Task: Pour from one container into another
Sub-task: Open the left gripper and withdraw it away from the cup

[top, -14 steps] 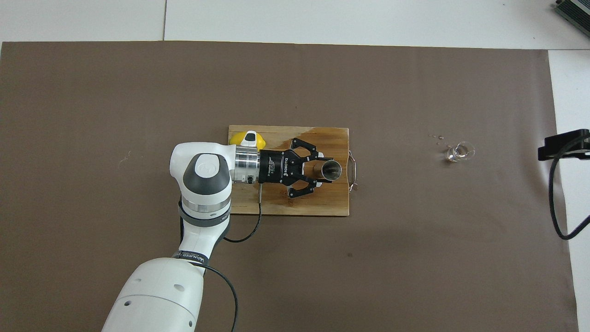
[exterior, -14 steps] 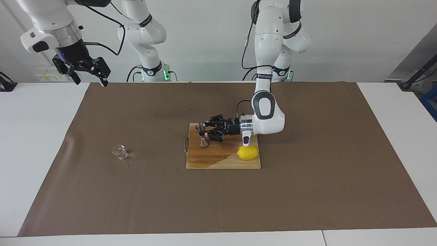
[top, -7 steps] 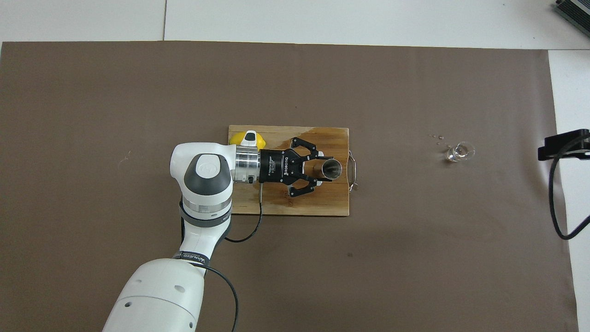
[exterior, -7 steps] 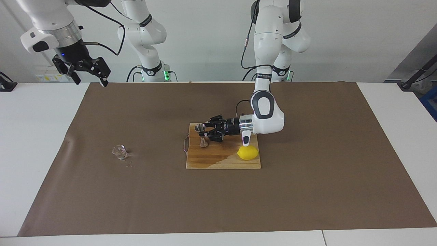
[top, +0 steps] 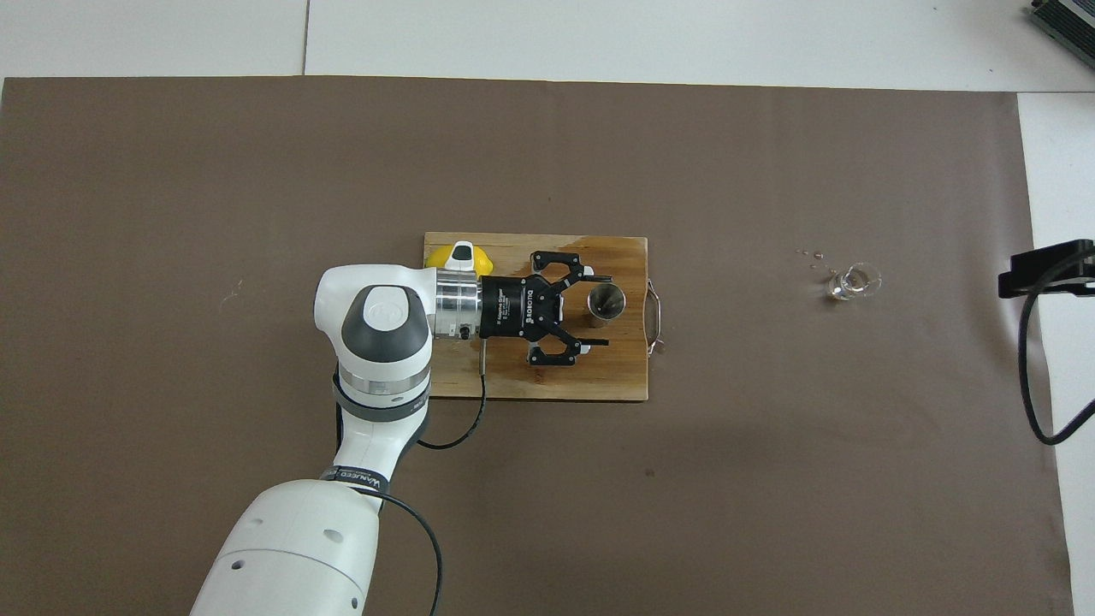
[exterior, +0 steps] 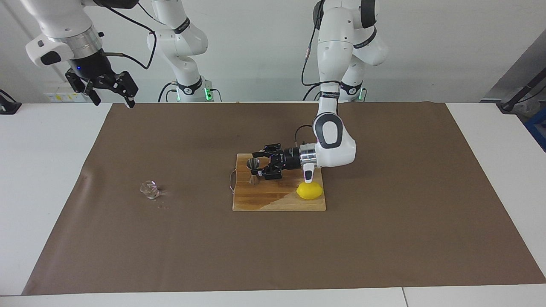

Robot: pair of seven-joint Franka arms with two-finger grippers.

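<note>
- Upright on the wooden cutting board (top: 616,376), toward the right arm's end of it, stands the steel jigger (top: 605,305).
- Level with the jigger, the left gripper (top: 596,310) lies flat over the board; its fingers (top: 594,278) stand spread to either side, clear of the metal, holding nothing.
- Beside the left wrist, a lemon (exterior: 309,191) rests on the board.
- Well apart on the brown mat (exterior: 384,238), toward the right arm's end, sits the glass cup (exterior: 149,189).
- High over the mat's corner, the right gripper (exterior: 111,101) waits, fingers parted and empty.
</note>
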